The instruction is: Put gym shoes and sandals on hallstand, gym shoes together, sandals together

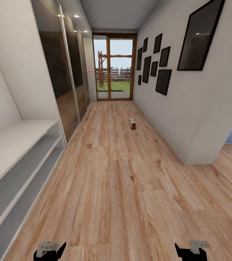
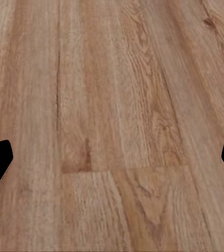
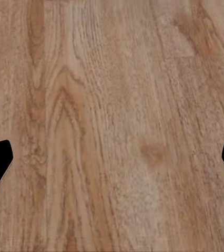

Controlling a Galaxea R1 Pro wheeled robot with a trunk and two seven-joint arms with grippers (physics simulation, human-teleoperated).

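Far down the corridor floor lies a small pale shoe with green and red marks, a gym shoe. Just in front of it sits a dark brown piece, probably a sandal; both are too small to make out in detail. The pale-grey hallstand runs along the left wall, its bench top and shelves bare. My left gripper and right gripper hang low at the near edge of the head view, far from the shoes. Both wrist views look at bare planks, with the left gripper and right gripper open and holding nothing.
Mirrored wardrobe doors line the left wall beyond the hallstand. A white wall corner juts in on the right, with an opening behind it. Dark picture frames hang on the right wall. A glass door closes the far end.
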